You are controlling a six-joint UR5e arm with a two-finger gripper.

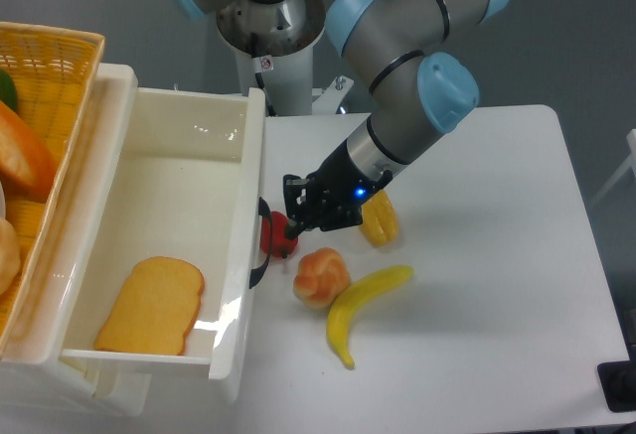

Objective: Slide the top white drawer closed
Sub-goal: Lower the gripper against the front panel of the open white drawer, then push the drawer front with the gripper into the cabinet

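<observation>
End effector (295, 217) sits well above the bench (477, 285), beside a red fruit (279, 234); its opening cannot be judged, nothing seen held. The top white drawer (179, 181) stands pulled out just left, handle (262, 245) near the fingertips. No legible writing.

Left of the claw (295, 217), the top white drawer (179, 181) looks glossy plastic; beneath, the tabletop (497, 285) appears smooth, matt white.

one drawer (169, 216) (open), one toast slice (151, 306), one basket (45, 67), one banana (363, 300), one bun (321, 277).
</observation>
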